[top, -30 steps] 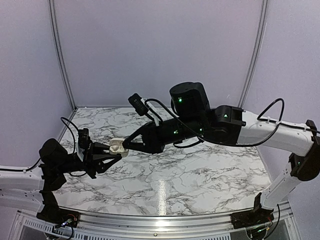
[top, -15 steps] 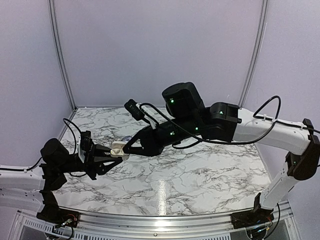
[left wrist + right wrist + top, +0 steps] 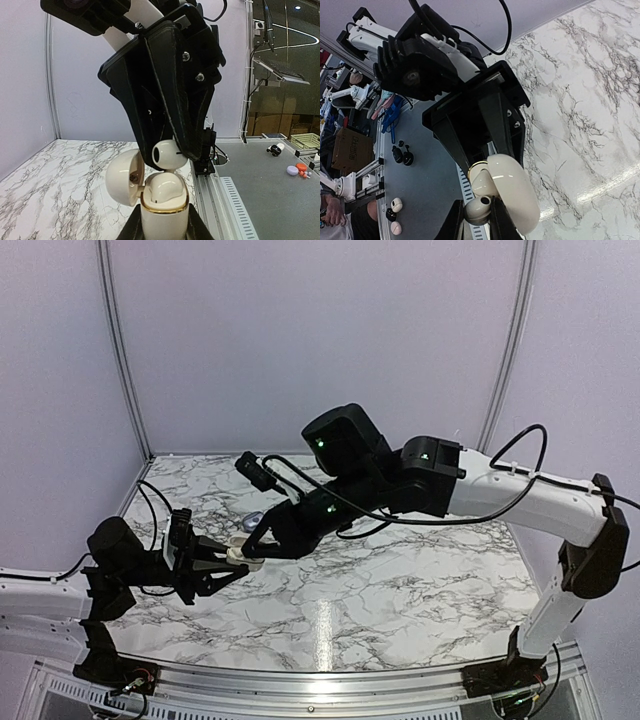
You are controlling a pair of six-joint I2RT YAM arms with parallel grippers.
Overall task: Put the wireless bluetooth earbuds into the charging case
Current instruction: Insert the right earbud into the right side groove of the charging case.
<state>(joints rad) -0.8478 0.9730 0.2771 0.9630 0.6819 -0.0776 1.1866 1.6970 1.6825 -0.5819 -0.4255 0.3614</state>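
Observation:
My left gripper (image 3: 164, 229) is shut on the base of the charging case (image 3: 164, 215), a cream clamshell with a gold rim, held upright above the table. Its lid (image 3: 122, 177) hangs open to the left. One cream earbud (image 3: 165, 189) sits in the case. My right gripper (image 3: 480, 212) is shut on the other earbud (image 3: 481, 209), which hovers just above the seated one, seemingly touching it (image 3: 169, 154). In the top view both grippers meet at the left over the marble, left gripper (image 3: 232, 558) below right gripper (image 3: 256, 540), with the case (image 3: 243, 552) between them.
A marble table (image 3: 400, 580) is enclosed by pale booth walls. A small pale oval object (image 3: 252, 521) lies on it just behind the grippers. The table's metal edge rail (image 3: 225, 200) runs to the right of the case, with small items on the grey surface beyond it (image 3: 295, 170).
Both grippers have sunk lower. The right arm has stretched further left and down, bringing its earbud close over the open case.

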